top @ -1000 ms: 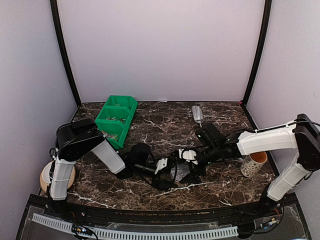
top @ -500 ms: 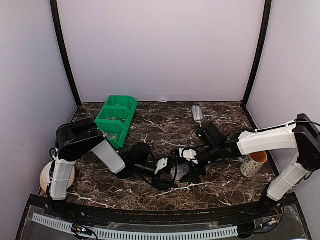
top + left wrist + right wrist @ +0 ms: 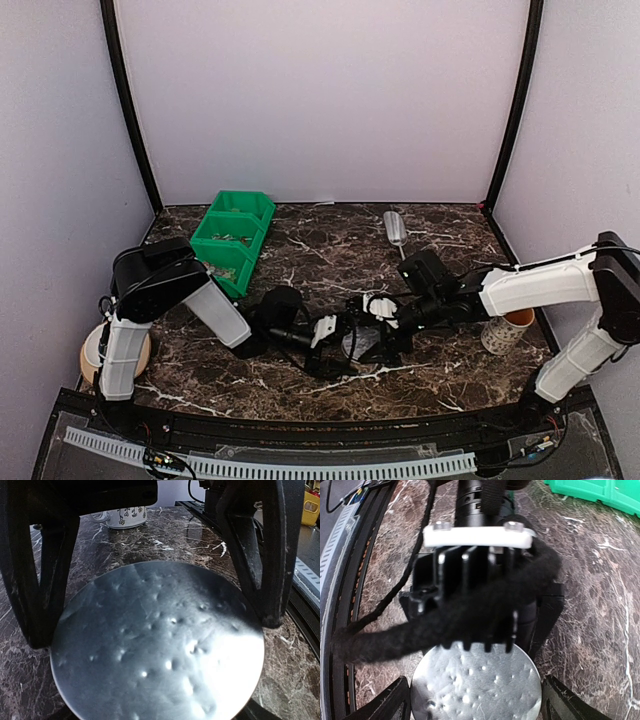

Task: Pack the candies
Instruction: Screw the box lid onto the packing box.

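Note:
A small round tub with a dimpled, shiny lid (image 3: pixel 357 345) stands on the marble table between both grippers. My left gripper (image 3: pixel 338 335) is open around it; in the left wrist view its fingers (image 3: pixel 37 605) stand on either side of the lid (image 3: pixel 157 645). My right gripper (image 3: pixel 378 332) reaches in from the other side, and its fingertips (image 3: pixel 400 700) sit right at the rim of the lid (image 3: pixel 476 687). Small candies (image 3: pixel 232 238) lie in the green bin (image 3: pixel 240 205) at the back left. Whatever is in the tub is hidden by the lid.
A flowered mug (image 3: pixel 505 330) stands under the right forearm and shows again as the mug (image 3: pixel 125 516) beyond the left fingers. A metal scoop (image 3: pixel 395 228) lies at the back. A tape roll (image 3: pixel 92 358) sits left of the left base. A black cable (image 3: pixel 445 625) crosses the right wrist view.
My right gripper's jaws have narrowed onto the tub's lid, and the right forearm has shifted slightly right and nearer. The left arm and the tub have stayed put.

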`<state>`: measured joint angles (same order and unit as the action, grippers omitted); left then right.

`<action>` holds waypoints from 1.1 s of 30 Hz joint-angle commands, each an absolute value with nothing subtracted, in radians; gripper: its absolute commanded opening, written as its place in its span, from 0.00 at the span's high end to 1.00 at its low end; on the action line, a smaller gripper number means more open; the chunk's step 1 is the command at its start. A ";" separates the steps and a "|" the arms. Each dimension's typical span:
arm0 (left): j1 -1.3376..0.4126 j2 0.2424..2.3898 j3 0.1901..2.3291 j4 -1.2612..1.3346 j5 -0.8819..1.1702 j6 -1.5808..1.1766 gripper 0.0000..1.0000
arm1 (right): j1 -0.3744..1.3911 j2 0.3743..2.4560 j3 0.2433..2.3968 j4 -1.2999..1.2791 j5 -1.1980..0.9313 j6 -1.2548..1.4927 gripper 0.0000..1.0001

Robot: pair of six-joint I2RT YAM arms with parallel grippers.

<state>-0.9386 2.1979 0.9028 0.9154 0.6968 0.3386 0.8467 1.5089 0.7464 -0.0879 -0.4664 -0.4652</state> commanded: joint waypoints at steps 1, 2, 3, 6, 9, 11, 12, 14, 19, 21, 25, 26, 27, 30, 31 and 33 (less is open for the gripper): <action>-0.940 2.291 0.870 0.655 0.495 0.285 0.21 | 0.846 1.481 0.691 0.062 -0.363 -0.350 0.14; -0.940 2.290 0.874 0.656 0.481 0.276 0.21 | 0.848 1.477 0.678 0.087 -0.338 -0.327 0.14; -0.940 2.292 0.877 0.656 0.467 0.267 0.21 | 0.850 1.475 0.670 0.103 -0.321 -0.309 0.14; -0.939 2.295 0.891 0.647 0.400 0.231 0.21 | 0.863 1.469 0.647 0.162 -0.261 -0.251 0.13; -0.937 2.296 0.908 0.636 0.324 0.181 0.21 | 0.865 1.486 0.646 0.193 -0.189 -0.176 0.13; -0.937 2.297 0.918 0.629 0.285 0.150 0.21 | 0.870 1.505 0.649 0.213 -0.156 -0.127 0.13; -0.937 2.296 0.923 0.625 0.262 0.135 0.21 | 0.873 1.513 0.648 0.227 -0.135 -0.102 0.13; -0.937 2.296 0.933 0.611 0.216 0.116 0.21 | 0.878 1.529 0.645 0.261 -0.107 -0.050 0.13; -0.939 2.296 0.946 0.592 0.131 0.069 0.21 | 0.890 1.568 0.668 0.288 0.023 0.059 0.12; -0.939 2.295 0.947 0.591 0.126 0.068 0.21 | 0.899 1.571 0.673 0.300 0.042 0.073 0.12; -0.939 2.295 0.935 0.607 0.140 0.078 0.21 | 0.905 1.554 0.680 0.291 0.027 0.048 0.09; -0.939 2.293 0.930 0.613 0.147 0.085 0.21 | 0.905 1.547 0.683 0.276 0.022 0.031 0.09; -0.939 2.291 0.921 0.620 0.160 0.096 0.20 | 0.905 1.538 0.686 0.256 0.017 0.014 0.08; -0.937 2.291 0.909 0.635 0.194 0.125 0.20 | 0.905 1.506 0.686 0.196 0.002 -0.048 0.04; -0.938 2.292 0.908 0.637 0.206 0.136 0.20 | 0.903 1.491 0.685 0.174 -0.007 -0.072 0.02; -0.937 2.290 0.902 0.643 0.235 0.153 0.20 | 0.896 1.453 0.676 0.135 -0.040 -0.119 0.02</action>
